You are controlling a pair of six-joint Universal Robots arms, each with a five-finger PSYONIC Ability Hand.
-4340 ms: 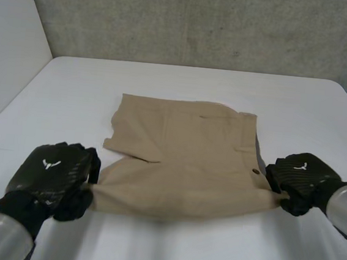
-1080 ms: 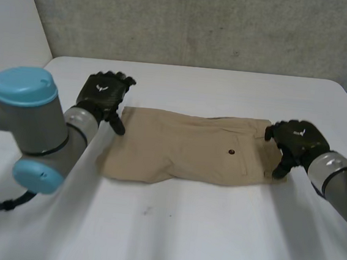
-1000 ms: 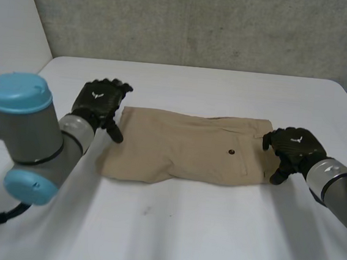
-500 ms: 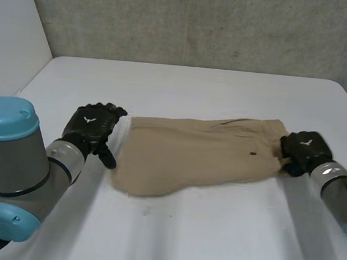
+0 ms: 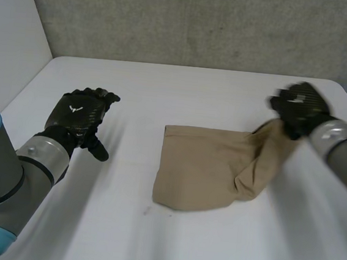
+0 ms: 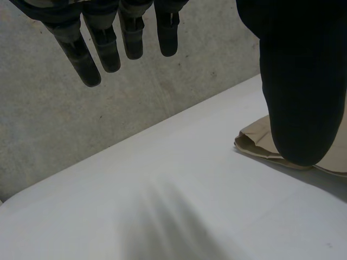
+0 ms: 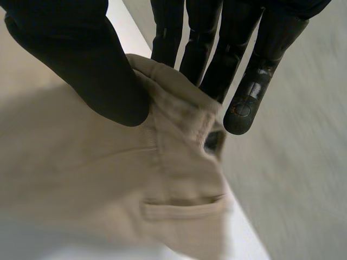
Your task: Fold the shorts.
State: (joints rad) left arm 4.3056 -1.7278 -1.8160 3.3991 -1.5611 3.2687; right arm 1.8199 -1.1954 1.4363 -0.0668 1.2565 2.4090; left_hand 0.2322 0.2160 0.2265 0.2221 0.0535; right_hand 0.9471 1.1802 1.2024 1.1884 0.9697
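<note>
Black left hand (image 5: 79, 116): over the left side of the worktop, well apart from the cloth; fingers (image 6: 103, 46) straight and spread, thumb out, nothing held.
White worktop (image 5: 165, 89): bare between the left hand and the cloth.
Tan cloth shorts (image 5: 207, 167): folded lengthwise, lying right of the worktop's middle; left end flat, right end pulled up off the surface toward the far right corner, with a sagging bunch below the lift.
Black right hand (image 5: 300, 108): raised near the far right corner, thumb (image 7: 81, 54) and fingers pinching the waistband end of the shorts.
Risk, slip: the pinch takes little cloth, so I judge the band could slide out if carried fast.
Risk, drag: nothing pins the flat end, so the whole piece may slide along instead of folding over.
Risk, skew: one-point lifting lets the layers bunch, which would likely leave a crooked, lumpy fold.
</note>
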